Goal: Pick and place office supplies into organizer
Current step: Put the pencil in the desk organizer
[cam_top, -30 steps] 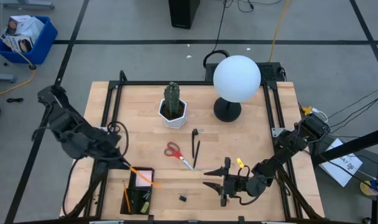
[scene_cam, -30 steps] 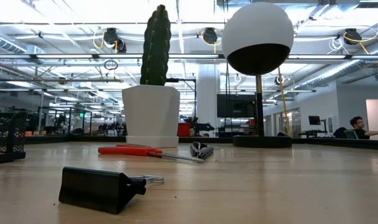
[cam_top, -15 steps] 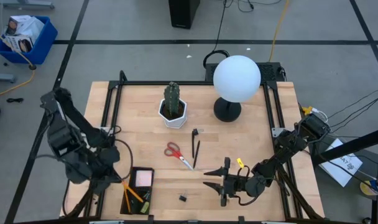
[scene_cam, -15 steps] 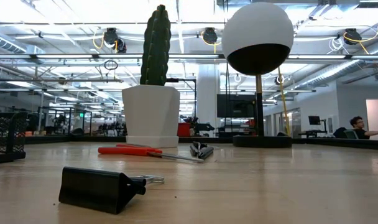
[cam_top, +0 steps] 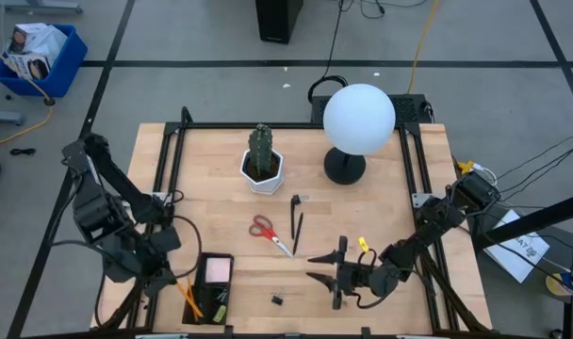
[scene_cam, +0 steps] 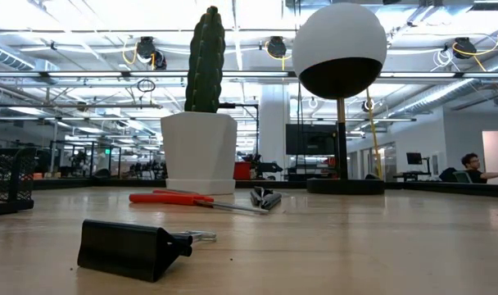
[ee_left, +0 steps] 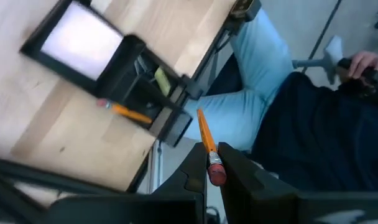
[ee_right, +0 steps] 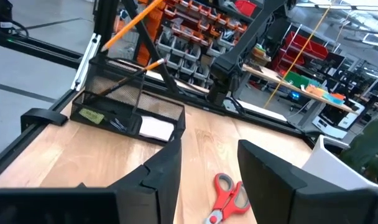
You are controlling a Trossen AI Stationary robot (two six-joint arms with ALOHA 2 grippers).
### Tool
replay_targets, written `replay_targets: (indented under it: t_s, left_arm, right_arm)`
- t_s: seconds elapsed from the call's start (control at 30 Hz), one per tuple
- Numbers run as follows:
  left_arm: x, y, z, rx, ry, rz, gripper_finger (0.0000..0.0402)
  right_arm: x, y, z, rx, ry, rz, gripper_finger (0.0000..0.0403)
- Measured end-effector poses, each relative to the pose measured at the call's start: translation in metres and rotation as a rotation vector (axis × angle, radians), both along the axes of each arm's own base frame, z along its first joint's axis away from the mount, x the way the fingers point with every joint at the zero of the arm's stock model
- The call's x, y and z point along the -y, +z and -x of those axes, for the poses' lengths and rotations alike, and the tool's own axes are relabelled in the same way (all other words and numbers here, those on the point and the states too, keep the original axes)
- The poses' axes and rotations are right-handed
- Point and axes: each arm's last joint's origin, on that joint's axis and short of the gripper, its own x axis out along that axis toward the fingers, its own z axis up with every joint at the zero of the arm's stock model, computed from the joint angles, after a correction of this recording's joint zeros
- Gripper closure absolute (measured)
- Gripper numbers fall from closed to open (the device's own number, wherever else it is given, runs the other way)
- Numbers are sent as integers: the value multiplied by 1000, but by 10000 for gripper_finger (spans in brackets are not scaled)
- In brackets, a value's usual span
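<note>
At the near edge of the counter (cam_top: 400, 202) our left claw (cam_top: 170, 280) hangs just beside the organizer (cam_top: 209, 287), closed on an orange pencil (ee_left: 208, 145) whose eraser end shows between the fingers in our left wrist view, the shaft slanting down over the organizer. In the organizer we see another pencil (cam_top: 191, 299) leaning in the narrow compartment, a yellow-green item (ee_left: 161, 81) next to it, and the pink sticky-note pad (cam_top: 215, 271) lying in the square compartment. A small black clip (cam_top: 277, 300) lies on the bare wood between the organizer and our right claw (cam_top: 321, 270), which is held up near the front edge with its fingers spread open and nothing between them. On that arm's cable is a small yellow tag (cam_top: 364, 247). Farther in, the red-handled scissors (cam_top: 268, 231) lie flat mid-counter with two thin dark pens (cam_top: 296, 218) just beside them. Behind those stands a cactus (cam_top: 260, 151) in a white pot (cam_top: 263, 176), and a lamp (cam_top: 358, 118) with a white globe stands on a dark base at the far side.
</note>
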Motion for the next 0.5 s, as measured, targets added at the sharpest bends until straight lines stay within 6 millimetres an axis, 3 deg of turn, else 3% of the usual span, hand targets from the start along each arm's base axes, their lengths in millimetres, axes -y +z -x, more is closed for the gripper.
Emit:
replay_targets:
  t_s: [0.5]
  left_arm:
    - [-7,-14,4,-153,83,-141,379]
  right_arm:
    - [11,-12,1,-13,-32,-64,250]
